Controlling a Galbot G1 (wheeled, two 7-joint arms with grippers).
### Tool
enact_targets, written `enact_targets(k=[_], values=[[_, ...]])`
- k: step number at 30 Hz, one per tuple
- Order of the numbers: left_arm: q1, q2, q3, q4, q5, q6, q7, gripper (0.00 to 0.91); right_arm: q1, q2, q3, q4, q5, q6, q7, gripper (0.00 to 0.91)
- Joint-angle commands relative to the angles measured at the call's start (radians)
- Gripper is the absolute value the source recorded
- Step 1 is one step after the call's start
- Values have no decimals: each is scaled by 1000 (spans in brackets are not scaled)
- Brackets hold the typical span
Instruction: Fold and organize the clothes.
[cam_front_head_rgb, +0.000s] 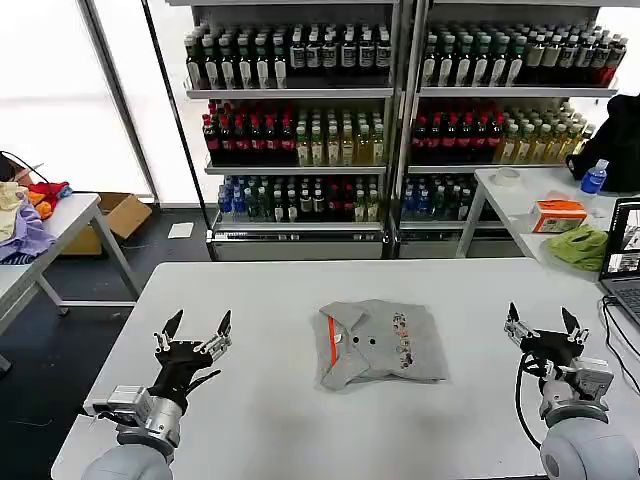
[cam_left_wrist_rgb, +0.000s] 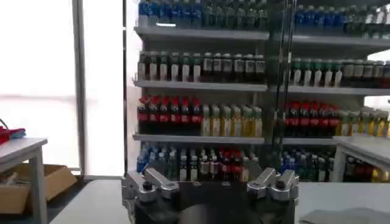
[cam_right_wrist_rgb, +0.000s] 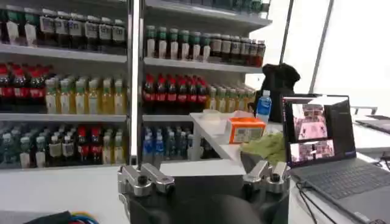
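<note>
Both grippers hover well above the white table (cam_front_head_rgb: 270, 420) with fingers spread apart and nothing between them: we see the left gripper (cam_front_head_rgb: 193, 335) near the left edge and the right gripper (cam_front_head_rgb: 540, 326) near the right edge. Between them, well apart from each, lies the folded shirt (cam_front_head_rgb: 380, 343) at mid-table. We note light grey cloth, an orange-lined collar with buttons on its left side, and a small multicoloured print. Bare tabletop surrounds the shirt on all sides. A laptop (cam_front_head_rgb: 625, 262) sits at the right edge, just beyond the right gripper.
</note>
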Motion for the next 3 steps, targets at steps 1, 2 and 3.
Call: enact_targets(k=[1, 2, 3], values=[[7, 5, 9, -4, 6, 1, 9, 907, -20, 20, 6, 15, -9, 3, -8, 907], [10, 5, 3, -4, 5, 0, 10, 907, -19, 22, 2, 11, -11, 5, -9, 907], [10, 5, 0, -2, 3, 0, 10, 907, -16, 25, 0, 6, -11, 5, -9, 907]])
